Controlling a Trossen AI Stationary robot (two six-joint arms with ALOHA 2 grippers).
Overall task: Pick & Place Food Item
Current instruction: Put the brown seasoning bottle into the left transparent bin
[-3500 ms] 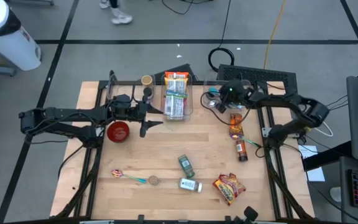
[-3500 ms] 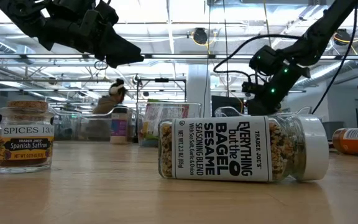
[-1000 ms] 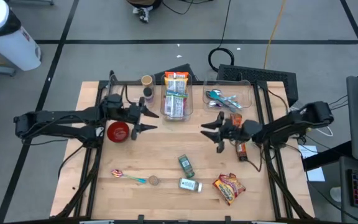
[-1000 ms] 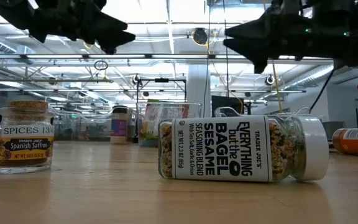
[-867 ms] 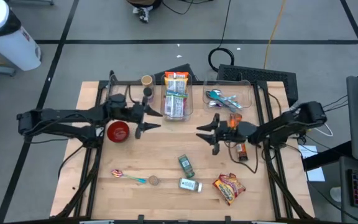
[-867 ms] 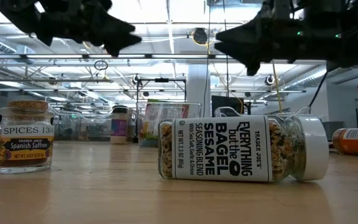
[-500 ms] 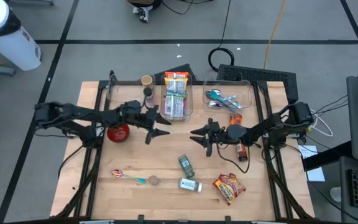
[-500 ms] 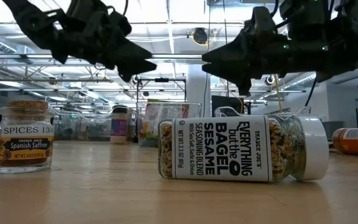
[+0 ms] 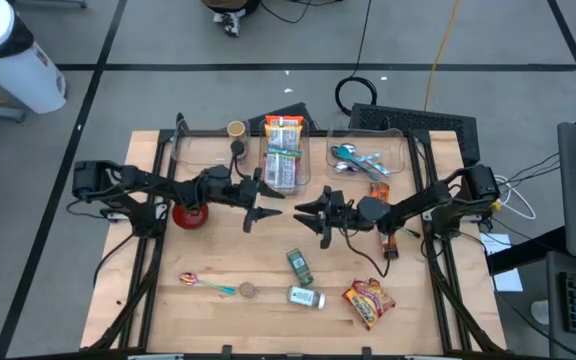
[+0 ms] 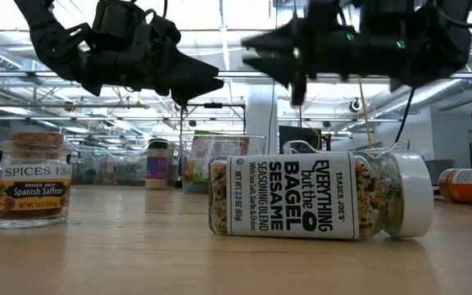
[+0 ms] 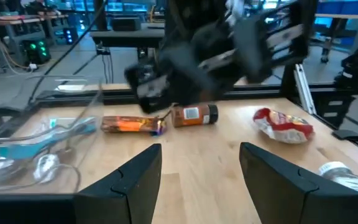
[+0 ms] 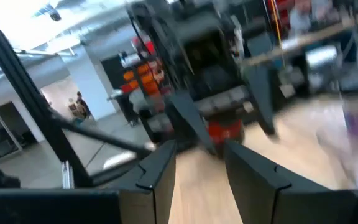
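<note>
- Left tool [image 9: 264,205]: released, fingers spread, nothing between them. It hangs above the middle of the worktop, pointing toward the right arm.
- Right tool [image 9: 307,217]: released and empty. It hangs just beside the left tool, tip facing tip, apart from it.
- Arm pose: both dark arms reach inward from the side edges, stretched long and nearly level. In the low view both tools sit well above the jars.
- Light wooden worktop [image 9: 218,250]: carries all items; nothing on it is lifted.
- Clear plastic bin holding wrapped snack bars [image 9: 309,165]: at the far edge, centre. A second clear plastic bin with metal spoons [image 9: 408,150] stands to its right.
- Red and yellow crinkled snack bag [image 9: 368,302]: flat near the front edge, well apart from both tools.
- Clear seasoning jar with white cap [image 9: 306,297]: lying on its side, just left of the bag.
- Green-labelled small jar [image 9: 299,265]: lying near the centre, the item nearest the right tool.
- Orange foil-wrapped bar [image 9: 378,203] and brown sauce bottle [image 9: 388,240]: end to end under the right arm.
- Small cork-lidded saffron jar [image 10: 29,180]: upright.
- Task status: judged at the approach step. No food item is grasped or placed yet; which one is intended cannot be told. Descent, grasp, carry and release all remain.
</note>
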